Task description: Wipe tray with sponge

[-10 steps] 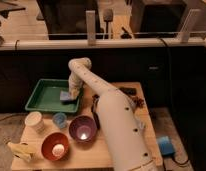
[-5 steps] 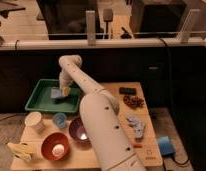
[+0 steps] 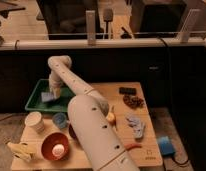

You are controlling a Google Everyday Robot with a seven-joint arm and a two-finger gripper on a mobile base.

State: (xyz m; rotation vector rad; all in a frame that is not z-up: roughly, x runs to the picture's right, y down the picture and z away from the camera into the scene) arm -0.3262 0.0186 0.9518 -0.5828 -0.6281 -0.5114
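Camera view looks down over the robot's own white arm (image 3: 91, 127), which fills the middle of the scene and reaches away across a wooden table (image 3: 148, 152). At the far left corner of the table lies a shallow green tray (image 3: 36, 104). The gripper (image 3: 53, 93) is down inside this tray, over its middle. A pale blue sponge (image 3: 47, 97) sits at the gripper's tip, low against the tray floor and slightly to the left of it. Whether the gripper is clamped on the sponge or only pressing on it cannot be told.

Nearer the camera stand a white cup (image 3: 34, 121), a small blue cup (image 3: 59, 119) and an orange bowl (image 3: 54, 145) with something pale inside. A banana (image 3: 18, 150) lies at the near left corner. On the right side are a dark heap of snacks (image 3: 133, 101) and a grey-blue bundle (image 3: 136, 126).

Judging by this, the sponge is already in the tray and the wiping itself appears to be in hand, with the sponge near the tray's left half. No dirt or wet streaks can be made out, so how much of the floor is cleaned is unclear. The right part and the corners of the tray probably remain to be wiped.
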